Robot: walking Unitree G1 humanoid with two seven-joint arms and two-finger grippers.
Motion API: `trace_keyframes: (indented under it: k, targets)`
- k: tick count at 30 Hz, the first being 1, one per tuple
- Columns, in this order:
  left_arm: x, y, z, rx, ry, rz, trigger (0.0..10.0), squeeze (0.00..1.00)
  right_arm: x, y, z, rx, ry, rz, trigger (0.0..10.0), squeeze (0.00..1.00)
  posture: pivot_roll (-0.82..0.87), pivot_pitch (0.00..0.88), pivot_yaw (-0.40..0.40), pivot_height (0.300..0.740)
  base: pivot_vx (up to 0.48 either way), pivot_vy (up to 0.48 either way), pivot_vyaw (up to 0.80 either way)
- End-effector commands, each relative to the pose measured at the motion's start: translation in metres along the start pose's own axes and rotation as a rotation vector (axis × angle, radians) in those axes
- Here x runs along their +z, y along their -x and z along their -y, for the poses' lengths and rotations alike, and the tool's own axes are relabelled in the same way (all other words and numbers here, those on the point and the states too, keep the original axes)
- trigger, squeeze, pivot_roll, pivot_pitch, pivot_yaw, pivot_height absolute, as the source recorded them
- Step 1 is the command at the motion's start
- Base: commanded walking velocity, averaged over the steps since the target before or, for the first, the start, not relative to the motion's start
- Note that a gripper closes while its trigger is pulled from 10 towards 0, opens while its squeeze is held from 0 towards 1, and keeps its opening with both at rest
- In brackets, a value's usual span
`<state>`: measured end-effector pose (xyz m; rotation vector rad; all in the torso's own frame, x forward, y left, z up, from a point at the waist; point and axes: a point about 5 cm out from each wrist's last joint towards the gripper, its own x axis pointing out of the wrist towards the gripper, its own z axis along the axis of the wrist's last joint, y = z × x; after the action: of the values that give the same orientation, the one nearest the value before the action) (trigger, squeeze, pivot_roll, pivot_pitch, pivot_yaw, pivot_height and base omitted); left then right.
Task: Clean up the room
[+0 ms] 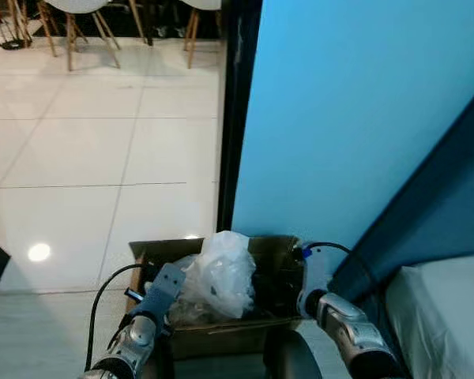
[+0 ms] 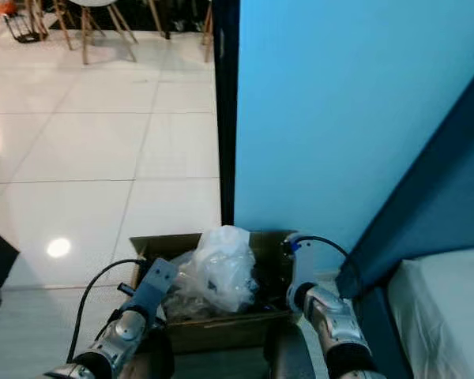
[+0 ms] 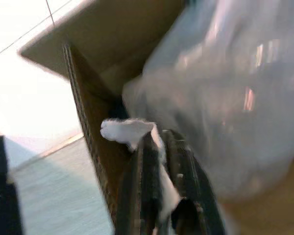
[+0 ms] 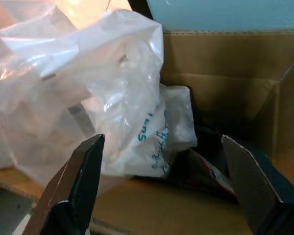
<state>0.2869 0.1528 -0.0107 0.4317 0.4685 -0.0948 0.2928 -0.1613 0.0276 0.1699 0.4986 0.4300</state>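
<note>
Tiled floor [image 1: 79,158]; cardboard box [image 1: 221,332]; left fingers [image 3: 147,166] apparently pinching white scrap [image 3: 125,131].
</note>
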Motion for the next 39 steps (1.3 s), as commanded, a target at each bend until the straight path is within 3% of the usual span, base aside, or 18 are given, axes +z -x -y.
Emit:
trace_keyframes:
  k: [1, 7, 10, 17, 23, 24, 26, 27, 28, 33, 34, 35, 36, 37, 38, 39]
  targets:
    - [-0.002, 0.001, 0.003, 0.005, 0.034, -0.005, 10.0, 1.0, -0.003, 0.003, 0.001, 0.004, -0.008, -0.013, 10.0, 0.0, -0.18, 0.187, -0.12, 0.601, 0.0, 0.0, 0.0]
    - [0.029, -0.007, -0.002, 0.058, 0.048, 0.107, 10.0, 1.0, -0.002, 0.005, -0.001, 0.005, -0.008, -0.015, 10.0, 0.0, -0.16, 0.172, -0.122, 0.601, 0.0, 0.0, 0.0]
    - [0.037, -0.009, -0.008, 0.062, -0.011, 0.148, 10.0, 1.0, 0.001, 0.004, -0.002, 0.004, -0.014, -0.015, 10.0, 0.0, -0.15, 0.163, -0.111, 0.601, 0.0, 0.0, 0.0]
    - [0.025, -0.008, -0.008, -0.006, -0.179, 0.105, 10.0, 1.0, -0.002, 0.004, -0.001, -0.013, -0.017, -0.039, 10.0, 0.0, -0.12, 0.146, -0.107, 0.601, 0.0, 0.0, 0.0]
    - [0.011, -0.005, -0.013, -0.023, -0.222, 0.057, 10.0, 1.0, -0.003, 0.004, 0.003, -0.025, -0.028, -0.048, 10.0, 0.0, -0.1, 0.13, -0.115, 0.601, 0.0, 0.0, 0.0]
    - [0.011, -0.005, -0.016, -0.014, -0.225, 0.061, 10.0, 0.0, -0.003, 0.004, 0.004, -0.028, -0.033, -0.045, 10.0, 0.0, -0.1, 0.126, -0.113, 0.601, 0.0, 0.0, 0.0]
    - [0.011, -0.005, -0.016, -0.014, -0.225, 0.061, 10.0, 0.0, -0.003, 0.004, 0.004, -0.028, -0.033, -0.045, 10.0, 0.0, -0.1, 0.126, -0.113, 0.601, 0.0, 0.0, 0.0]
    - [0.023, -0.007, -0.024, -0.022, -0.008, 0.115, 10.0, 0.0, 0.002, 0.004, 0.007, -0.02, -0.107, 0.005, 10.0, 0.0, -0.08, 0.108, -0.109, 0.601, 0.0, 0.0, 0.0]
    - [0.027, -0.008, -0.027, -0.032, 0.076, 0.143, 10.0, 0.0, 0.003, 0.004, 0.008, -0.016, -0.138, 0.026, 10.0, 0.0, -0.08, 0.106, -0.108, 0.601, 0.0, 0.0, 0.0]
    - [0.03, -0.008, -0.028, -0.039, 0.124, 0.16, 10.0, 0.0, 0.004, 0.004, 0.009, -0.014, -0.156, 0.038, 10.0, 0.0, -0.08, 0.106, -0.108, 0.601, 0.0, 0.0, 0.0]
    - [0.029, -0.007, -0.033, -0.04, 0.278, 0.168, 10.0, 0.0, -0.002, 0.006, 0.016, -0.044, -0.218, 0.059, 10.0, 0.0, -0.05, 0.084, -0.096, 0.606, 0.0, 0.0, 0.0]
    - [0.029, -0.007, -0.033, -0.04, 0.278, 0.168, 10.0, 0.0, -0.002, 0.006, 0.016, -0.044, -0.218, 0.059, 10.0, 0.0, -0.05, 0.084, -0.096, 0.606, 0.0, 0.0, 0.0]
    - [0.023, -0.006, -0.038, -0.034, 0.407, 0.169, 10.0, 0.0, -0.012, 0.009, 0.023, -0.089, -0.251, 0.054, 10.0, 0.0, -0.04, 0.067, -0.084, 0.611, 0.0, 0.0, 0.0]
    - [0.023, -0.006, -0.038, -0.034, 0.407, 0.169, 10.0, 0.0, -0.012, 0.009, 0.023, -0.089, -0.251, 0.054, 10.0, 0.0, -0.04, 0.067, -0.084, 0.611, 0.0, 0.0, 0.0]
    - [0.014, -0.003, -0.042, -0.017, 0.553, 0.163, 10.0, 0.0, -0.026, 0.012, 0.028, -0.139, -0.292, 0.04, 10.0, 0.0, -0.03, 0.057, -0.078, 0.616, 0.0, 0.0, 0.0]
    - [0.014, -0.003, -0.042, -0.017, 0.553, 0.163, 10.0, 0.0, -0.026, 0.012, 0.028, -0.139, -0.292, 0.04, 10.0, 0.0, -0.03, 0.057, -0.078, 0.616, 0.0, 0.0, 0.0]
